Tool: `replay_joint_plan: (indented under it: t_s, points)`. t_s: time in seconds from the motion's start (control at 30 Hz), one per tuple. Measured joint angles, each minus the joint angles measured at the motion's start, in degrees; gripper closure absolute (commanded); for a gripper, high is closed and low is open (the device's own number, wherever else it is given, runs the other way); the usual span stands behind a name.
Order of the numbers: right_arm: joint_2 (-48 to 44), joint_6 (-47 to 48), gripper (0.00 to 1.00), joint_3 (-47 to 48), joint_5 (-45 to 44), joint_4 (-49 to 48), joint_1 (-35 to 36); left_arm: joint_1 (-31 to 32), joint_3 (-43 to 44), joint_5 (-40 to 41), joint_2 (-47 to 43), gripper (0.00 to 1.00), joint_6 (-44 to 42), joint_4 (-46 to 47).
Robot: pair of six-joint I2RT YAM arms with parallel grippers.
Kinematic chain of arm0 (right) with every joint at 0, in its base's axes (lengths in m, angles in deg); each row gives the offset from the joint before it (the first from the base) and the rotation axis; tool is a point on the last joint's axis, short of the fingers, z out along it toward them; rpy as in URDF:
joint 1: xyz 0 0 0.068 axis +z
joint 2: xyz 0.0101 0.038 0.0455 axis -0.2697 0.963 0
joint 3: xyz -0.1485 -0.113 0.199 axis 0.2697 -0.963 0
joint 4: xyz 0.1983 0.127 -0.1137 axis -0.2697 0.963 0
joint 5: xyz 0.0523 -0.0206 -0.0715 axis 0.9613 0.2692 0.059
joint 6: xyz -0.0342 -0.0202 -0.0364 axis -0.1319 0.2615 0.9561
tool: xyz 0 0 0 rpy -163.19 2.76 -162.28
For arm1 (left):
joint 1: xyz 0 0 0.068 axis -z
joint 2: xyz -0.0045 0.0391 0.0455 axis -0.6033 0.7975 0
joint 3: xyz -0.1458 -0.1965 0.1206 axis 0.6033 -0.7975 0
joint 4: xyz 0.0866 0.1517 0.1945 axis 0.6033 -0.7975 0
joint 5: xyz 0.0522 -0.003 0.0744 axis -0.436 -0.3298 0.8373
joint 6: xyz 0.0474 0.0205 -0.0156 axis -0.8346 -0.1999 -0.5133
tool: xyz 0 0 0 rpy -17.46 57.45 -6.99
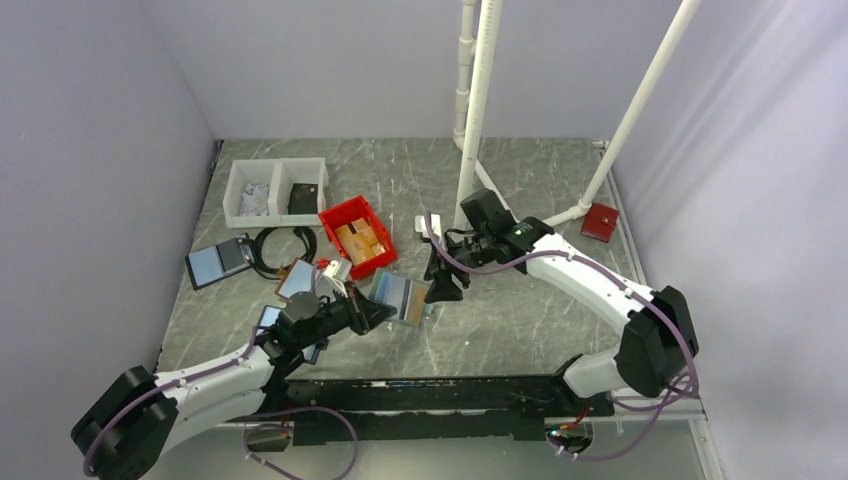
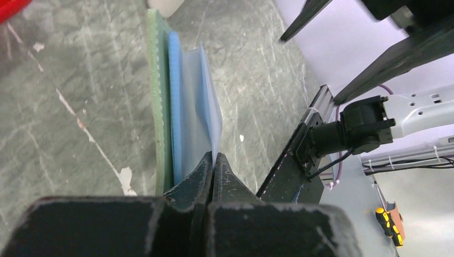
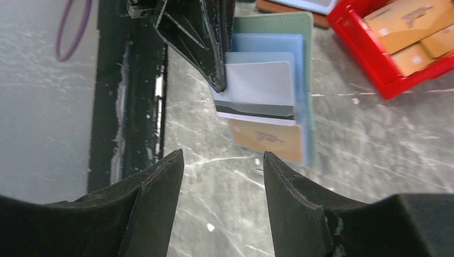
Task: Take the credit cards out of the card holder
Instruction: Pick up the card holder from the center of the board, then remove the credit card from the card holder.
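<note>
As the bench (image 1: 520,320) shows in the top view, the holder (image 1: 403,296) sits at the middle of the frame, just below and right of the red bin (image 1: 357,235).

I judge the step in hand to be the pull itself, with one side anchoring and the other reaching. My left gripper (image 2: 213,160) is pressed together, pinching a clear pocket leaf of the holder at its edge. My right gripper (image 3: 222,158) is spread and empty, just short of the cards.

The next move calls for easing forward and closing on a protruding card end only, clear of the pocket film.

The holder has a pale green cover and blue leaves. A pale card (image 3: 262,83) with a dark stripe overlaps an orange card (image 3: 267,140), which pokes out towards me.
</note>
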Motion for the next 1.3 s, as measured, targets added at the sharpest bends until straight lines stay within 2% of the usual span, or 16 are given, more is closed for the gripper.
replay_joint_plan:
  t_s: [0.2, 0.47, 0.83, 1.1, 1.3]
  points:
    - [3.08, -6.51, 0.38, -1.22, 4.15, -3.08, 0.07, 0.02, -0.31, 0.09, -1.51, 1.00, -2.62, 4.46]
    - [5.35, -11.34, 0.37, -1.51, 8.79, -5.90, 0.13, 0.28, -0.63, -0.15, -7.56, 1.00, -5.57, 5.14]
    - [6.99, -19.41, 0.44, -3.54, 14.56, -11.98, 0.33, 1.18, -0.63, -2.56, -6.45, 1.00, -5.79, 9.14]
    - [7.82, -23.98, 0.55, -4.09, 16.31, -15.54, 0.22, 2.08, -0.63, -2.78, -6.12, 1.00, -5.60, 12.17]
    - [8.22, -25.77, 0.76, -4.17, 18.03, -17.09, 0.26, 2.40, -0.63, -2.91, -6.60, 1.00, -5.55, 12.81]
